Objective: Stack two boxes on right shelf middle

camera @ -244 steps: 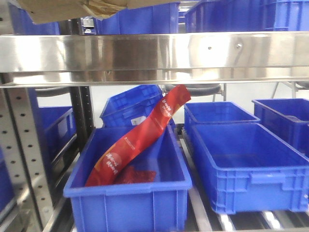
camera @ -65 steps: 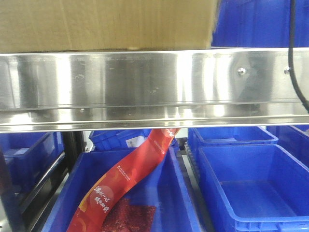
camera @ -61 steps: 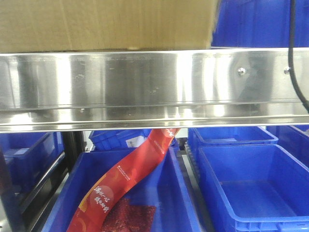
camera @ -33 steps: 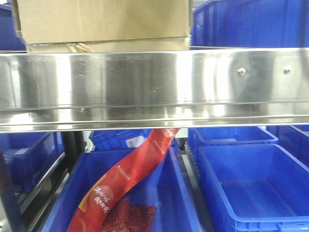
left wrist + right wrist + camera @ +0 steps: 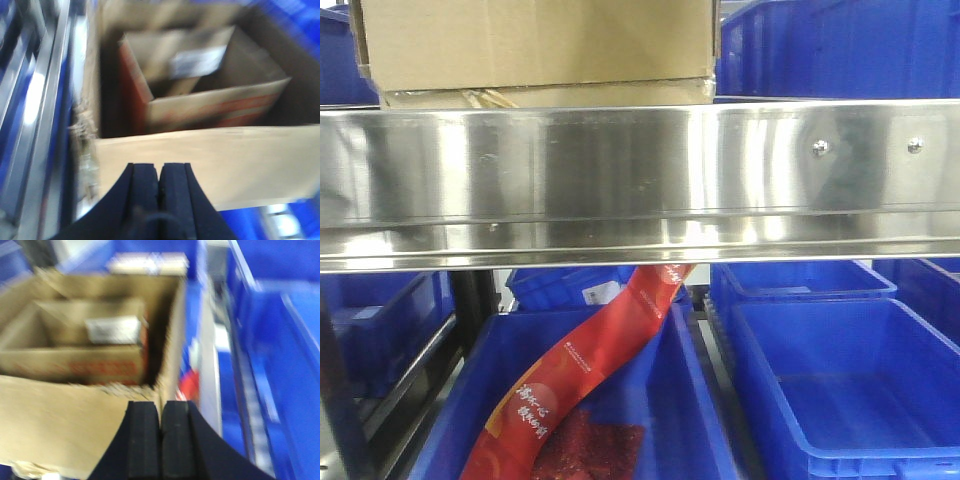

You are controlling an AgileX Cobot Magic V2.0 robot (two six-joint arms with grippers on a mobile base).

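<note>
Two boxes (image 5: 200,100) apparently nested | blue bins (image 5: 840,400) below shelf (image 5: 640,180)

Blue plastic bins (image 5: 840,390) fill the lower rack; black upright (image 5: 475,300) at left.

Left gripper (image 5: 159,175): two black fingers (image 5: 145,192) with flat, matte inner pads, meeting along a thin vertical seam. Each finger widens outward toward its base, forming a flared, roughly triangular black profile. A thin dark cable loop lies at the base, just behind the seam.

Right gripper (image 5: 160,412): identical construction, two black rectangular pads (image 5: 142,440) pressed together along a narrow pale seam, with the same flared black flanks. Both views are blurred; screws and markings cannot be resolved.
</note>
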